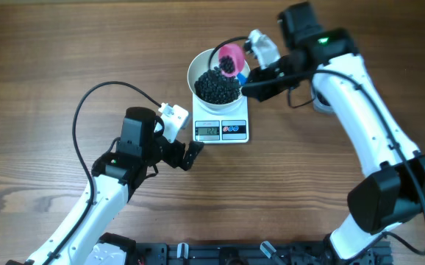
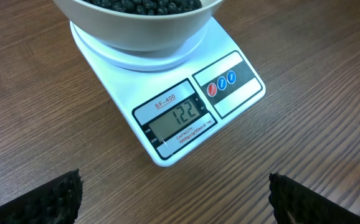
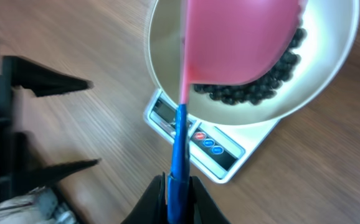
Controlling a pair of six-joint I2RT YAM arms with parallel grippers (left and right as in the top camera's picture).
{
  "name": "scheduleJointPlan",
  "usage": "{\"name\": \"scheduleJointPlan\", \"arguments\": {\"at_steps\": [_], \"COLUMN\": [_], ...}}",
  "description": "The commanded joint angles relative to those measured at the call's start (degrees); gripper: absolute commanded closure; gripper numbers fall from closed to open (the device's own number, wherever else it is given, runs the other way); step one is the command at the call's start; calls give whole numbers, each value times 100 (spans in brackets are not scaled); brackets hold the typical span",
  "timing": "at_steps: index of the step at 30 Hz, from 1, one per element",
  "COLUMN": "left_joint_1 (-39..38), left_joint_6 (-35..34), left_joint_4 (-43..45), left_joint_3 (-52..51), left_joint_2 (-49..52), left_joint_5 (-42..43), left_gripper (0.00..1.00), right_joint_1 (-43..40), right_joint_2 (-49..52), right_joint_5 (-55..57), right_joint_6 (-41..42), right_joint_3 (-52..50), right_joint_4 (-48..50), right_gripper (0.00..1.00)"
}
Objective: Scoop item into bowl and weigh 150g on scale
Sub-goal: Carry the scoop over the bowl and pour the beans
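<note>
The white bowl sits centred on the scale, which stands on the wooden table between the two arms. A loose heap of black beads covers the bottom of the bowl. The right gripper is clamped tight on the blue handle of a pink scoop. The scoop's head hangs over the bowl's far right side, just above the heap (the overhead view shows a few beads lying dark in it). The left gripper has its jaws spread wide and holds nothing. It hovers low over the table just in front of the scale, its camera facing the display, which reads 122. Three round buttons, one red and two blue, sit beside the display on the scale's front edge.
</note>
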Motion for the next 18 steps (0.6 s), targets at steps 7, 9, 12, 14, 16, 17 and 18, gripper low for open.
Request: {"name": "scheduleJointPlan", "arguments": {"at_steps": [7, 9, 12, 14, 16, 17, 18], "left_joint_1": [-22, -22, -22, -22, -22, -22, -22], "left_joint_6": [-33, -33, -33, -33, -33, -33, -33], "left_joint_4": [9, 9, 9, 9, 9, 9, 9], "left_joint_3": [-13, -13, -13, -13, -13, -13, -13], "left_joint_2": [-2, -2, -2, -2, -2, -2, -2], "left_joint_5": [-35, -35, -35, -35, -35, -35, -35], "left_gripper": [0, 0, 0, 0, 0, 0, 0], "right_joint_1": [1543, 1799, 2050, 2081, 2079, 2070, 2063], "right_joint_2": [-87, -87, -87, -87, -87, -87, -87], "right_joint_5": [4284, 4968, 5552, 5560, 5539, 5488, 5386], "right_joint_6": [527, 492, 437, 337, 334, 332, 289], "right_joint_3": [149, 149, 149, 149, 149, 149, 149], "right_joint_4": [317, 317, 319, 321, 332, 363, 391], "right_gripper": [96, 96, 96, 96, 96, 96, 96]}}
